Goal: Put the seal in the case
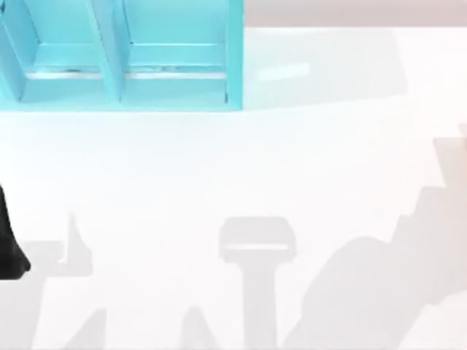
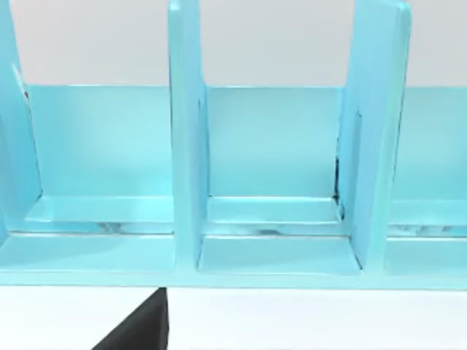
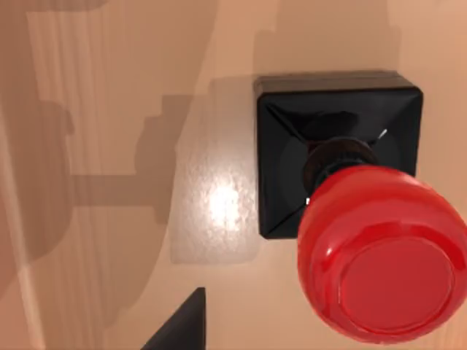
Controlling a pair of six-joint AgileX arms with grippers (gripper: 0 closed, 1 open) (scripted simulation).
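Large light-blue shelf-like case (image 1: 117, 58) with vertical dividers sits at the top view's upper left, cut off by the top and left frame edges; two compartments are visible there. The left wrist view faces its open front (image 2: 270, 219) and shows three compartments, the outer two cropped. A black piece of the left arm (image 1: 9, 244) pokes in at the top view's left edge; left gripper fingers: cannot tell, only a dark wedge shows. The right wrist view looks down on the seal (image 3: 343, 160): black square block base, glossy red round knob, upright on a tan glossy surface, knob cropped at the frame edge. Right gripper state: cannot tell.
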